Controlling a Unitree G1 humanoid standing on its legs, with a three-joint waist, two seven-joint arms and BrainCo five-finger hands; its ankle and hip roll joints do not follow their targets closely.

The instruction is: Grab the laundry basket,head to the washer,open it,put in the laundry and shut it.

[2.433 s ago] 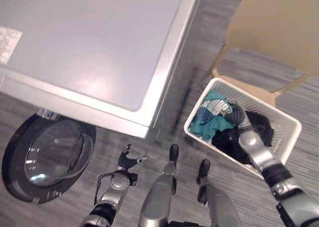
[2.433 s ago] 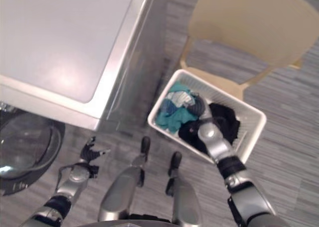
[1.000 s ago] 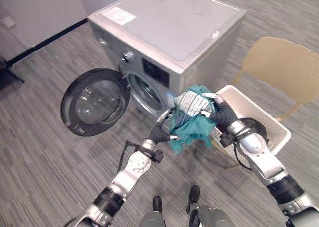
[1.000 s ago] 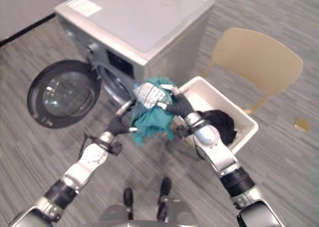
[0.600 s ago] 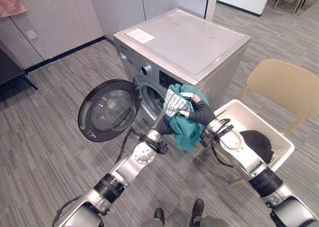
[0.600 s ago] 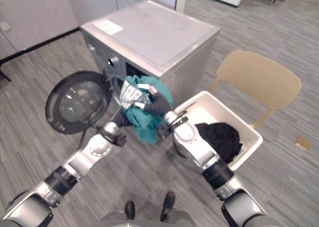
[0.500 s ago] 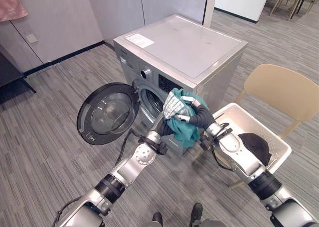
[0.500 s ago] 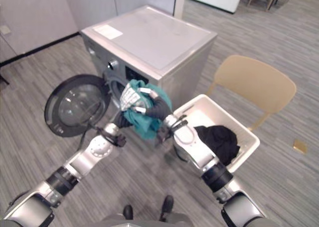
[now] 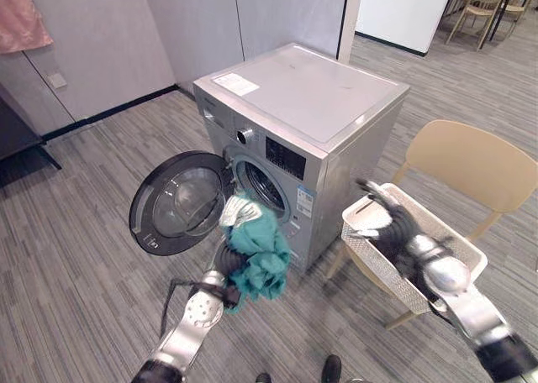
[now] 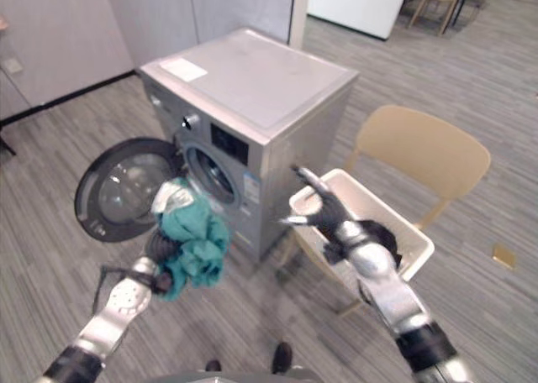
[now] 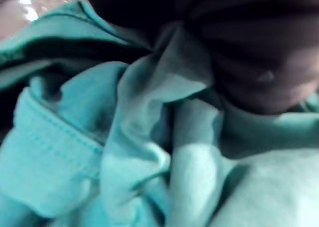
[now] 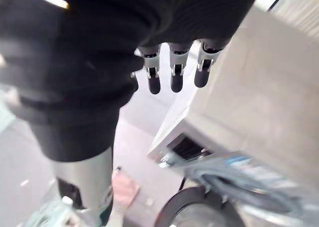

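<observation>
Right hand let go; left hand holds teal laundry.

basket right of washer; chair perhaps behind

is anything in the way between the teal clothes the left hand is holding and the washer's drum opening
Nothing visible. The washer door is swung wide open to the robot's left, and the teal clothes in the left hand hang just in front of the drum opening.

left arm: reaches forward, raised | left hand: fingers hidden in teal cloth, grip unreadable | right arm: extended forward at right | right hand: fingers straight and spread, holding nothing
</observation>
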